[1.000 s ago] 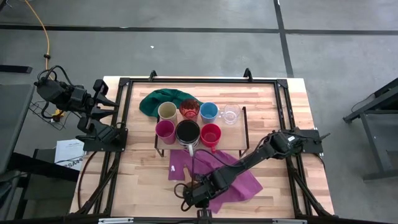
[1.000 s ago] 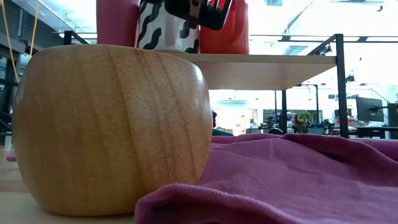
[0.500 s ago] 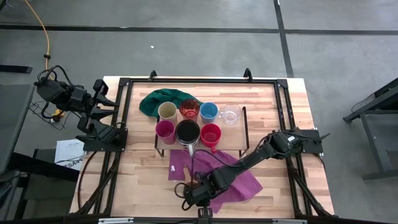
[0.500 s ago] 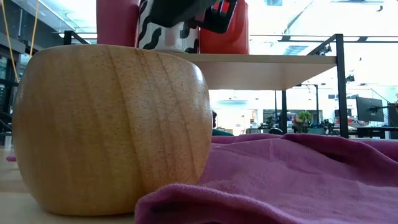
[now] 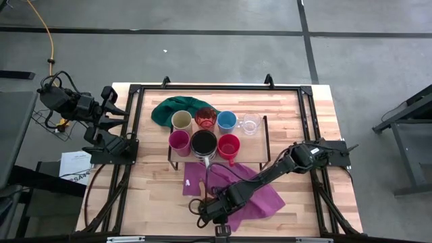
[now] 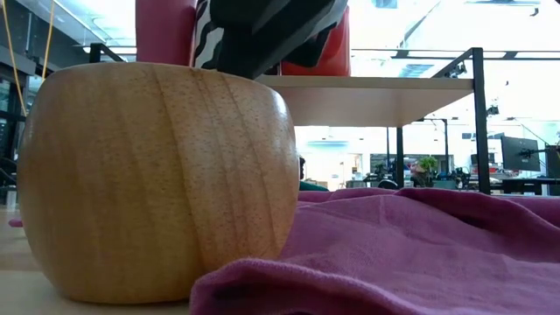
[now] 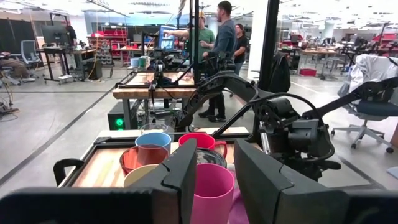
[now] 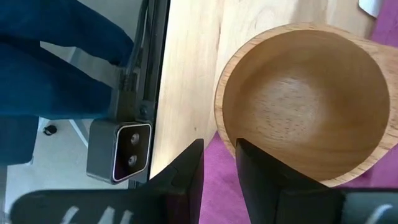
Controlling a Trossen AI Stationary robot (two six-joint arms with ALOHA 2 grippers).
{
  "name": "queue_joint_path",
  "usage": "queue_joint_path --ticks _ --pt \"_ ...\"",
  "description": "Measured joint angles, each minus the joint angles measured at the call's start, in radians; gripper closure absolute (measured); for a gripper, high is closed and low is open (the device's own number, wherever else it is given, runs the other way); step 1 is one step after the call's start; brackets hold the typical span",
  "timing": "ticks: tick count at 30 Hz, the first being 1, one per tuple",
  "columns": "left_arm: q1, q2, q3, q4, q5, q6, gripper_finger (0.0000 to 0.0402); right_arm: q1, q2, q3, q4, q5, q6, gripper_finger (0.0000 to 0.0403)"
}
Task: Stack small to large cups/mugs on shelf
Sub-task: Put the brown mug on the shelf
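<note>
Right end effector [image 8: 217,163] hovers over my wooden cup [image 8: 305,102], fingers narrowly parted astride its rim, ready to grip.

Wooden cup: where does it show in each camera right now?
High view: wooden cup near the table's front edge, mostly under the right gripper.
Low view: fills the left half.
Left wrist view: not in it.
Right wrist view: open bowl, upper right.
Shared landmark: purple cloth beside it.
</note>
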Motion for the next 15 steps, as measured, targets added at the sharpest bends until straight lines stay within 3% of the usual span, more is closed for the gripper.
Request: queue_joint_path --ticks 15 --pt "0.000 0.000 0.000 0.000 0.000 0.002 0.0307 -0.006 0.015 0.001 -0.018 0.014 -0.042 0.0317"
